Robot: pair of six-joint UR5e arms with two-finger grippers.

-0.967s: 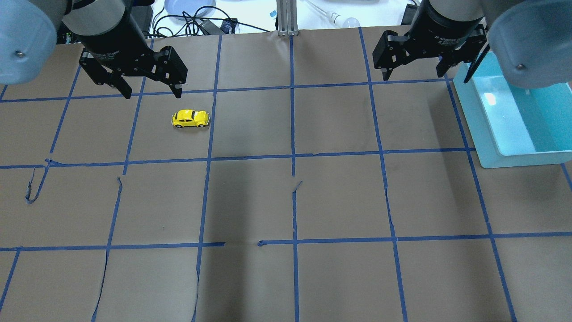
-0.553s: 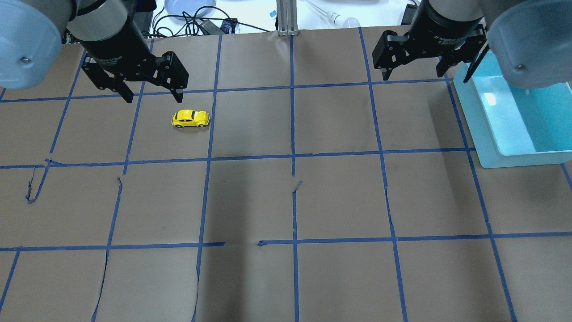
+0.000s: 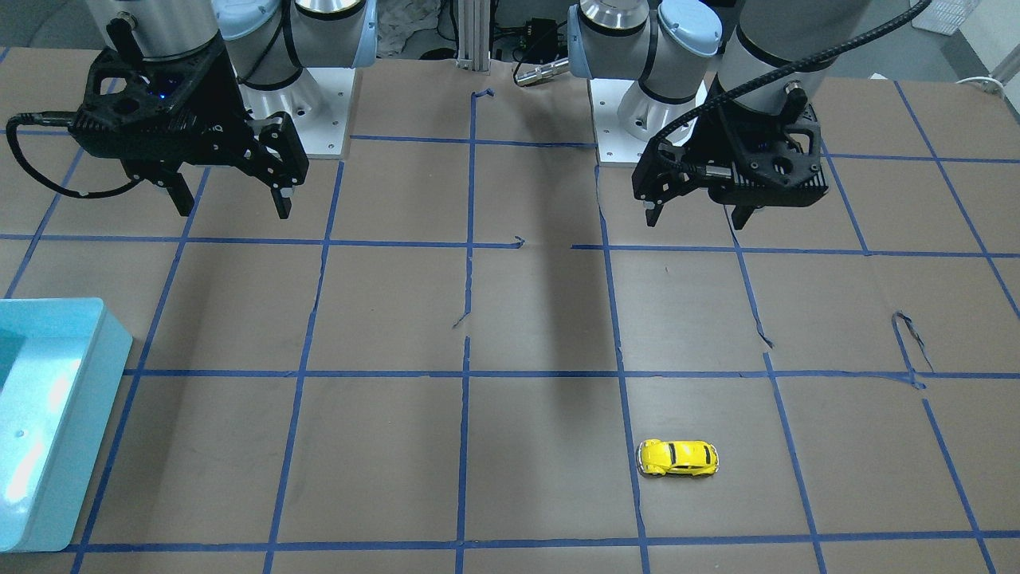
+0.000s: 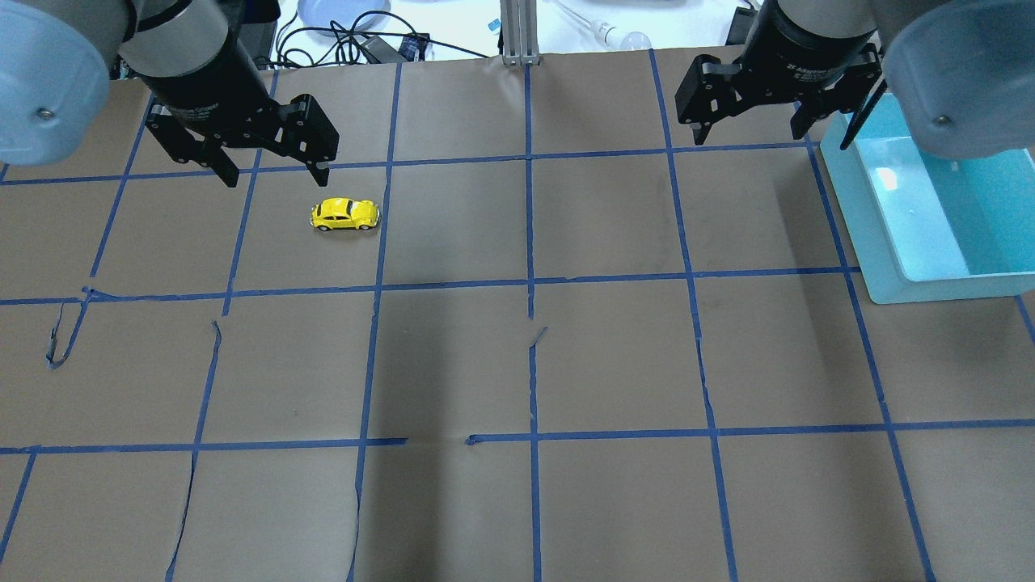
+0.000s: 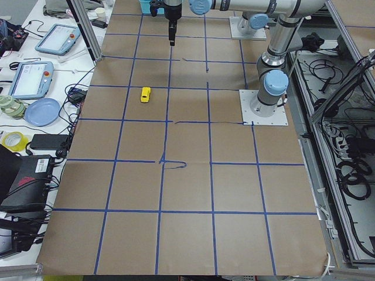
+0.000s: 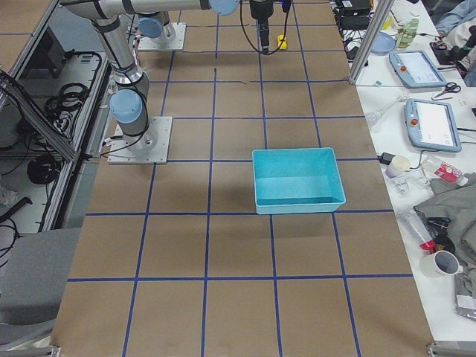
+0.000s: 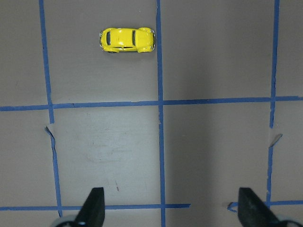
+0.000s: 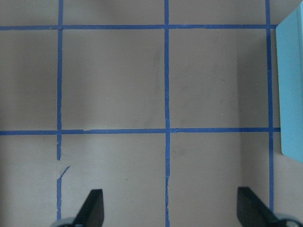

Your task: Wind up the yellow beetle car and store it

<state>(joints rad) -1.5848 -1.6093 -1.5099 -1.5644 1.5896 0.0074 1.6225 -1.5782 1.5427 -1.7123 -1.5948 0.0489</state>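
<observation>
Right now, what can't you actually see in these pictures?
The yellow beetle car: underside and any wind-up part hidden in every view; it sits on its wheels.
Exterior left view: it is too small for detail.
The blue bin: cut by the overhead view's right edge, partly under the right arm.
The left gripper: wrist view's bottom edge leaves only fingertips.

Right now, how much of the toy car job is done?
Nothing looks done yet. The yellow beetle car sits on the table, untouched. The left tool hangs open near it; the right tool is open too. Left: grab, wind, then store it, likely in the blue bin.
</observation>
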